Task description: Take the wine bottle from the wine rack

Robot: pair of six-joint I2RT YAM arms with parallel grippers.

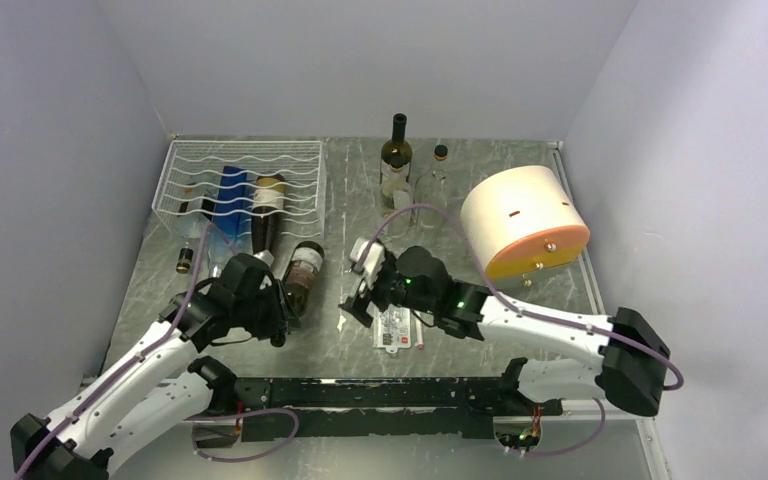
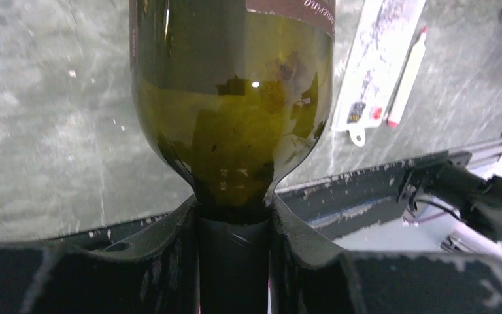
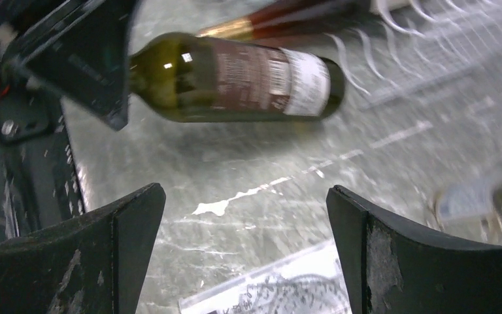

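- Wine bottle [image 1: 304, 273]: dark green glass with a brown-and-white label. You find it outside the wine rack [image 1: 243, 165], just beside the frame's near right corner, with its base toward the rack and its neck toward the near edge. Whether it touches the table [image 1: 360, 180] cannot be told.
- Left gripper [image 2: 233, 226]: black jaws pinched on the bottle's neck, just below the shoulder.
- Right gripper [image 3: 242, 196]: jaws spread wide with nothing between them. It faces the bottle's side from the right and is apart from it.
- Rack: white wavy wire in a rectangular frame. It holds a labelled dark bottle [image 1: 269, 200] and a blue item [image 1: 230, 195], both close to the held bottle's base.
- Right of the bottle: bare grey marbled surface, then a printed card [image 1: 392, 326] and a pen [image 1: 419, 337] by your right forearm.
- Back edge: an upright green bottle [image 1: 396, 160] and a clear bottle [image 1: 438, 175]. A cream drum [image 1: 520, 215] lies tilted at far right.
- Near edge: a black rail [image 1: 380, 392].
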